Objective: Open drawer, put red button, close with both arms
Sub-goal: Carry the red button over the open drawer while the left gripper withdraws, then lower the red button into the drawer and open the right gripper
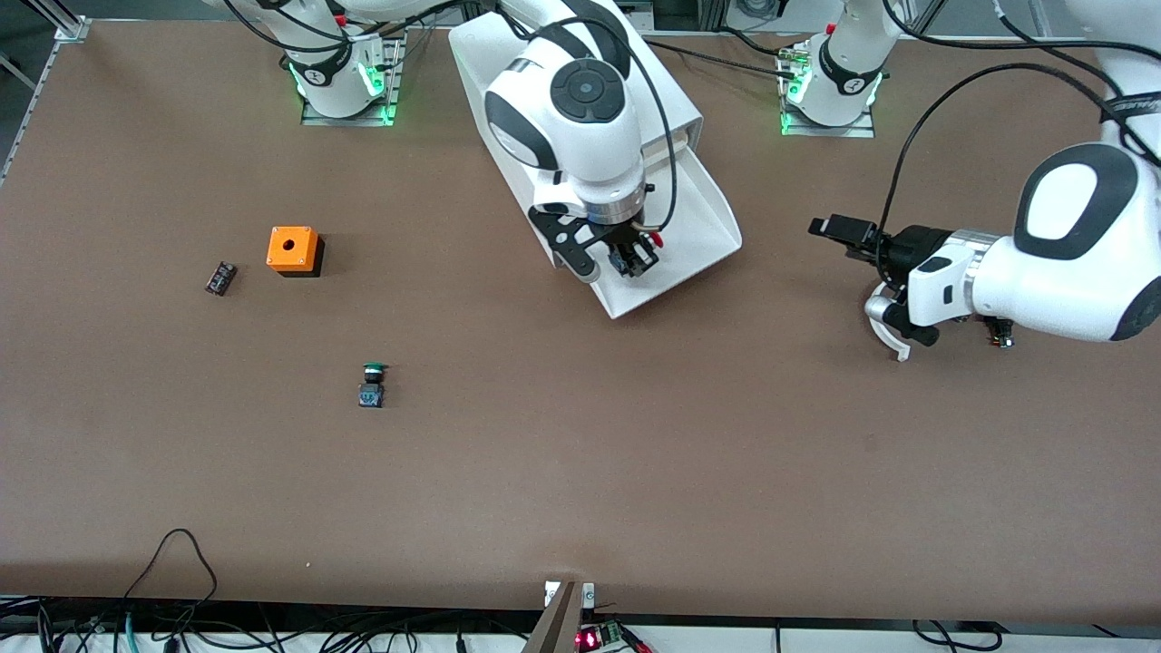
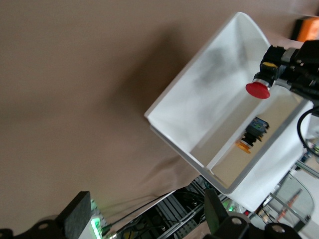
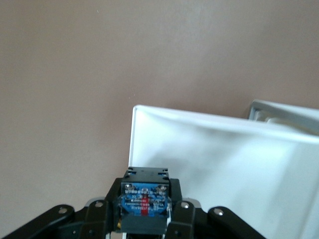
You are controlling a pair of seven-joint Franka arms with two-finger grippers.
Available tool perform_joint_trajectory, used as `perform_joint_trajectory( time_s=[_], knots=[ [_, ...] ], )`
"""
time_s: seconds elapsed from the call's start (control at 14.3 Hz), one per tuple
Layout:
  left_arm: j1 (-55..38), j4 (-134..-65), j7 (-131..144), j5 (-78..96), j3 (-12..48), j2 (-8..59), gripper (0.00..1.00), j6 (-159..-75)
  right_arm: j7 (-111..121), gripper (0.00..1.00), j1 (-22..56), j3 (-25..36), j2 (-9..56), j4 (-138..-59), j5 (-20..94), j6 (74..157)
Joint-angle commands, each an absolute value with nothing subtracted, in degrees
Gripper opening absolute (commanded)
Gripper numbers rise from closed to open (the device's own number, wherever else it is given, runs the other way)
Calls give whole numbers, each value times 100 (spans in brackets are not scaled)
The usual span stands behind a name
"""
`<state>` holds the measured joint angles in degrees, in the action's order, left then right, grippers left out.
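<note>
The white cabinet (image 1: 481, 63) stands between the arm bases, with one drawer (image 1: 698, 213) pulled out toward the front camera. My right gripper (image 1: 635, 258) is over the drawer's front end, shut on the red button (image 1: 655, 240). The left wrist view shows its red cap (image 2: 258, 89) above the open tray (image 2: 199, 99). The right wrist view shows its blue-black base (image 3: 144, 199) between the fingers, above the tray's corner (image 3: 224, 159). A small blue-black shape with an orange end (image 2: 251, 135) shows in the tray; I cannot tell what it is. My left gripper (image 1: 893, 331) is open and empty, above the table beside the drawer.
An orange box with a hole (image 1: 293, 249) and a small black part (image 1: 220, 277) lie toward the right arm's end of the table. A green-capped button (image 1: 372, 385) lies nearer the front camera. The orange box also shows in the left wrist view (image 2: 308, 27).
</note>
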<state>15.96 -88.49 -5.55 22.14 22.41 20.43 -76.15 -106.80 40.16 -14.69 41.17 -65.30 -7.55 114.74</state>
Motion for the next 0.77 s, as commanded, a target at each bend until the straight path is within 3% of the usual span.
perform_joint_trajectory(
  time_s=[0.0, 0.28, 0.49, 0.56, 0.7],
  knots=[
    [1275, -8131, 446, 1365, 2276, 2109, 100, -7260, -11388, 0, 4376, -1354, 4499, -6284, -1080, 11776],
    [836, -7744, 791, 29, 2285, 2100, 100, -7277, -11988, 0, 4588, -1354, 4772, -6293, -1336, 12137],
    [773, -7410, 747, -316, 2206, 2206, 100, -7330, -12032, 58, 4623, -1354, 4834, -6302, -1336, 12190],
    [791, -7340, 747, -325, 2189, 2223, 100, -7434, -12032, 96, 4623, -1354, 4825, -6302, -1336, 12190],
    [791, -7216, 765, -325, 2171, 2294, 100, -7602, -12006, 100, 4606, -1310, 4790, -6284, -1336, 12190]
  ],
)
